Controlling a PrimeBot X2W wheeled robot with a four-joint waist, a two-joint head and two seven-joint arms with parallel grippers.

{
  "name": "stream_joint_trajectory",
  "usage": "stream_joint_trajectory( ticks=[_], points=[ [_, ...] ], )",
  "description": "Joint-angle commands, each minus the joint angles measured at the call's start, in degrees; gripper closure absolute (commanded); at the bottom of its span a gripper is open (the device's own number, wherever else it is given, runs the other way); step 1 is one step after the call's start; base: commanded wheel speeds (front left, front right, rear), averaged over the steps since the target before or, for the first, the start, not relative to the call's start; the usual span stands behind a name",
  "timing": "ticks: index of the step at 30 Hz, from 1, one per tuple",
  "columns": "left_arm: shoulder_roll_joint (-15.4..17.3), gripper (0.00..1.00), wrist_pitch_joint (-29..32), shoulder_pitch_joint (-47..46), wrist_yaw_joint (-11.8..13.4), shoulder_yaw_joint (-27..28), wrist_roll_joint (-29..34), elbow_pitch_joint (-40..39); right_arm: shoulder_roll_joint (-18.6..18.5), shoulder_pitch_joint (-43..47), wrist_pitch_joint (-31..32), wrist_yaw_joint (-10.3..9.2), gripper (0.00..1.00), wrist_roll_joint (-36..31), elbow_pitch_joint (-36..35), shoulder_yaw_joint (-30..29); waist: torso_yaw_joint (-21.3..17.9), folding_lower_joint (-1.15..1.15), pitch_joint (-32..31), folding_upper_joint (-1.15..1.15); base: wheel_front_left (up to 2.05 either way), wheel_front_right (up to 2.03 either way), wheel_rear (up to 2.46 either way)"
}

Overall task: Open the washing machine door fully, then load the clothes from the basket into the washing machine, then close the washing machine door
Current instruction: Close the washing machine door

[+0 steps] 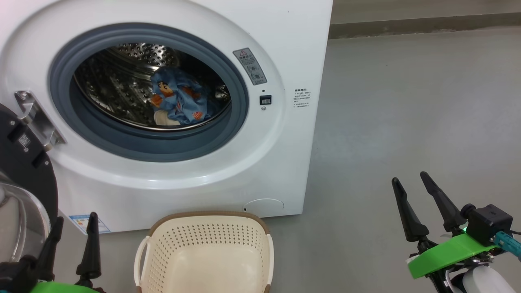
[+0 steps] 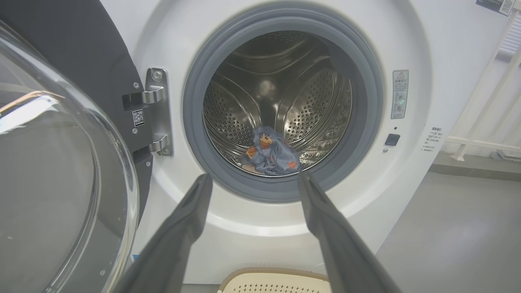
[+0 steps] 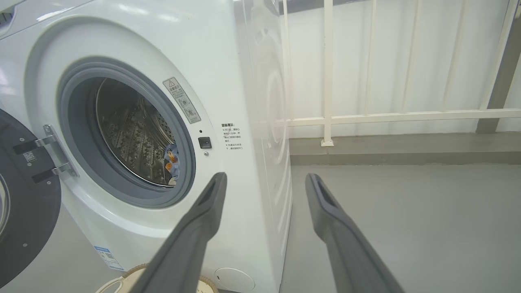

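Observation:
The white washing machine (image 1: 260,171) stands with its door (image 1: 28,175) swung wide to the left, black rim and glass bowl (image 2: 49,171) facing me. Blue printed clothes (image 1: 179,99) lie inside the steel drum (image 2: 281,93), near its front lip. The cream basket (image 1: 205,238) sits on the floor before the machine and holds nothing. My left gripper (image 1: 75,219) is open at the lower left, beside the door and left of the basket. My right gripper (image 1: 410,179) is open at the lower right, over bare floor, away from the machine.
Grey floor (image 1: 407,101) stretches to the right of the machine. A white railing (image 3: 386,118) on a low kerb runs behind it. The open door (image 3: 20,211) takes up the space left of the basket (image 2: 276,283).

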Motion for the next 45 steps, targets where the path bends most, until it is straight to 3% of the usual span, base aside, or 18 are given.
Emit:
stream_joint_trajectory(
  ticks=[1,19,36,45],
  points=[
    [1.3,0.00,-0.4,-1.6,-0.3,2.6,0.8,-1.6,-0.9,-1.8,-0.5,0.25,0.00,0.4,-1.1,1.2,0.0,0.00,0.0,0.00,0.00,0.00,0.00],
    [0.6,0.00,-0.4,-1.5,-0.8,3.6,0.5,-1.7,-0.7,-1.9,-0.5,0.25,0.00,0.4,-1.0,1.2,-0.2,0.00,-0.2,0.00,-0.12,0.12,0.00],
    [0.3,0.00,-0.4,-1.6,-1.0,4.1,1.2,-1.4,-0.7,-1.9,-0.5,0.25,0.00,0.6,-1.0,1.1,0.0,0.00,-0.2,0.00,-1.56,1.53,0.03],
    [0.3,0.00,-0.4,-1.7,-1.1,4.0,1.5,-1.2,-0.7,-1.9,-0.5,0.25,0.00,0.6,-1.0,1.0,0.0,0.00,-0.3,0.00,-0.52,0.52,0.00]
  ],
)
